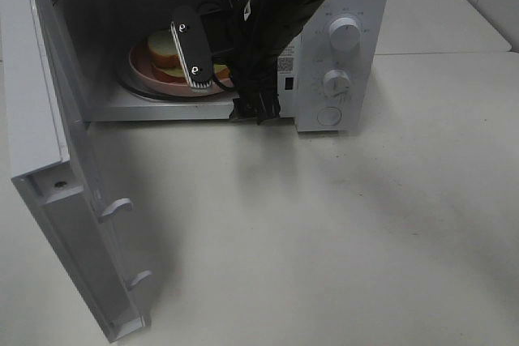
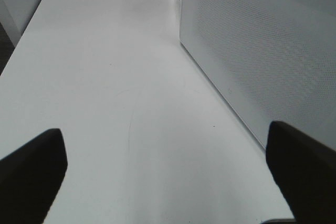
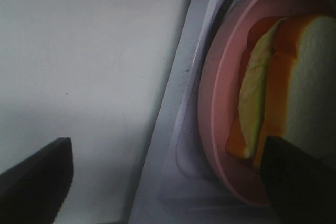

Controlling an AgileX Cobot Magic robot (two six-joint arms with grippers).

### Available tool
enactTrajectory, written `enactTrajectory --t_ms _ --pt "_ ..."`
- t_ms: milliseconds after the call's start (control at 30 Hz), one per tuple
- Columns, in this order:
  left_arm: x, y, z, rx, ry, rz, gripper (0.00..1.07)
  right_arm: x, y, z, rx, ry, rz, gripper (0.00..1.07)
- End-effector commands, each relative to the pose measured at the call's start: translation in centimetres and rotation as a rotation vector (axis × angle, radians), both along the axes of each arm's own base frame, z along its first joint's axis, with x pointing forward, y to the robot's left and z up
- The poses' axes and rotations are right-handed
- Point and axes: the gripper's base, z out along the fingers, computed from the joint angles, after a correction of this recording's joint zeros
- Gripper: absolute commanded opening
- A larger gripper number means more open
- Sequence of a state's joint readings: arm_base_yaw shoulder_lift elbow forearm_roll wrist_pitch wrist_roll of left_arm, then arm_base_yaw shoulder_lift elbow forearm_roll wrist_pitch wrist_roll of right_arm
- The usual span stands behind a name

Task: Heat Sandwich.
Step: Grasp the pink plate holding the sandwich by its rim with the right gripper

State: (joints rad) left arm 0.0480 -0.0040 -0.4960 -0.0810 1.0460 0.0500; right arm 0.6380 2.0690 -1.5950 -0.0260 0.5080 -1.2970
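White tabletop (image 1: 340,232), matte, plain; second white surface behind it, seam visible in left wrist view.

Item 1 – microwave (image 1: 340,54): white, at back of table, two round knobs + one round button on R control panel. Door (image 1: 65,200) swung fully open toward cam on L side, two latch hooks showing on its inner edge. Cavity lit dimly, interior white.

Item 2 – plate (image 1: 142,66): round, pink, sits on turntable inside cavity. Right wrist view shows its rim close to cavity's front lip.

Item 3 – sandwich (image 1: 166,50): on the pink plate, inside microwave. White bread slices, orange-brown crust, pale yellow-green filling betw. them; filling edge pokes out past crust in right wrist view (image 3: 257,98). Partly hidden by arm in exterior view.

Item 4 – right gripper (image 1: 223,91): black arm comes down from top of frame, reaching into cavity opening. Fingers spread wide apart, one finger w/ white ribbed pad just in front of sandwich, other down at cavity's front lip. Nothing betw. fingers; not clamped on plate or sandwich.

Item 5 – left gripper (image 2: 168,182): outside microwave, over bare tabletop beside the perforated white outer face of the open door. Fingers wide apart, empty. Not seen in exterior view.
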Motion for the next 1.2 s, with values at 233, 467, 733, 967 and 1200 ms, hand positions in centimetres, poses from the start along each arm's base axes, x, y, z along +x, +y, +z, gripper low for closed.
enactTrajectory --t_ms 233,467,733,967,1200 --pt "-0.3 -0.1 0.0 -0.006 -0.032 -0.01 0.98 2.1 1.7 -2.0 0.027 0.013 -0.041 0.9" --pt "-0.3 -0.1 0.0 -0.006 -0.032 -0.01 0.98 3.4 2.7 -3.3 0.031 0.008 -0.041 0.9" --pt "-0.3 -0.1 0.0 -0.006 -0.032 -0.01 0.98 5.0 3.5 -4.6 0.035 0.028 -0.065 0.89" --pt "-0.3 -0.1 0.0 -0.006 -0.032 -0.01 0.98 6.6 3.4 -5.2 0.052 0.021 -0.103 0.88" --pt "-0.3 -0.1 0.0 -0.006 -0.032 -0.01 0.98 6.5 3.4 -5.9 0.046 0.053 -0.125 0.7"
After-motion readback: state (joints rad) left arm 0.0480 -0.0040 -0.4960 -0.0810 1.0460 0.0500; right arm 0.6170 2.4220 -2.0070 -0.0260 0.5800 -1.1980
